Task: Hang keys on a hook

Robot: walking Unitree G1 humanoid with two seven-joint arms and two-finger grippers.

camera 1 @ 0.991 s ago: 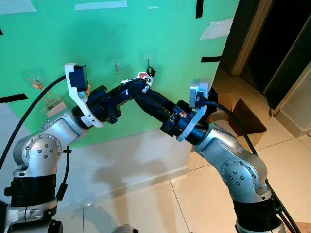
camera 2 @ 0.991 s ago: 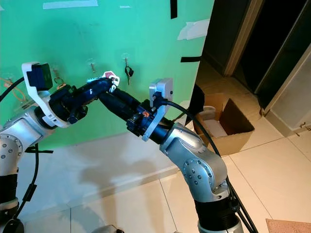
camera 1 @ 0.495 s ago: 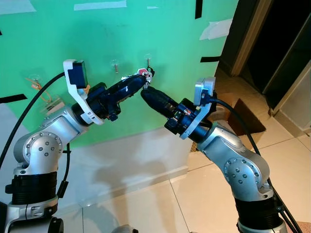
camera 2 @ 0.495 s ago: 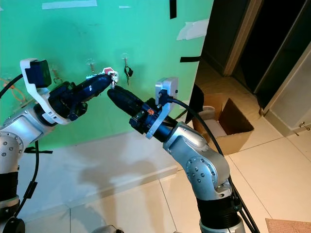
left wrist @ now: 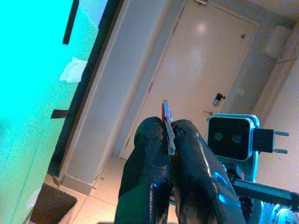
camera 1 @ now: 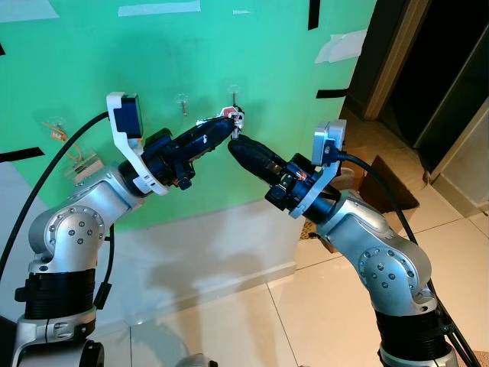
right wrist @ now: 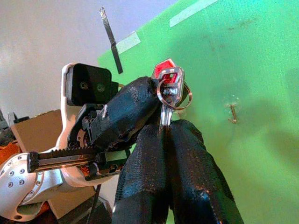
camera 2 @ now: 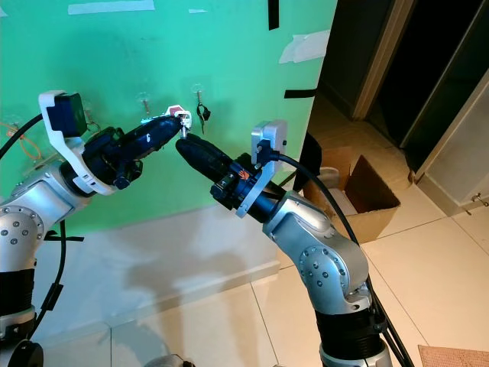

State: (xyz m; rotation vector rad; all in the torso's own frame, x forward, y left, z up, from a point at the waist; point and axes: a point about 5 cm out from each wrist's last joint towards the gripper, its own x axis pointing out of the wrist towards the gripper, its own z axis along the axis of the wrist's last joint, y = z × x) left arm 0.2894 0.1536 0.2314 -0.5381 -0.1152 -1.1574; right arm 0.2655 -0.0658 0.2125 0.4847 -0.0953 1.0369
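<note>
— Since the earlier pictures, what is seen to have shifted?

— Both arms are found only slightly shifted, and the red-headed key [right wrist: 169, 83] with its split ring [right wrist: 174, 94] is still held just beside the right-hand clear hook [camera 1: 234, 95]. A second ago the two grippers were already together at about this height; now they are met tip to tip.

— How is the key held?

— It is pinched from two sides. The left gripper [camera 1: 226, 125] is pressed together on the red head, which is seen edge-on between its fingers [left wrist: 154, 154] in the left wrist view. The right gripper [right wrist: 166, 128] is closed on the metal blade, as is shown in its own wrist view.

— And the hook itself?

— A small dark key fob [camera 2: 203, 114] is already carried on it. A second clear hook [camera 1: 182, 102] is fixed further along the wall to the robot's left, and it appears bare.

— So how far along is the task judged to be?

— The keys are lifted and presented at hook height, so the approach is judged largely done. The ring is not yet seen passed over any hook; threading it on and releasing both grips is what is left. Which hook is aimed at cannot be told.

— Anything else nearby?

— An open cardboard box [camera 2: 359, 191] is set on the tiled floor [camera 2: 428, 275] by the dark doorway [camera 2: 435, 69].
</note>
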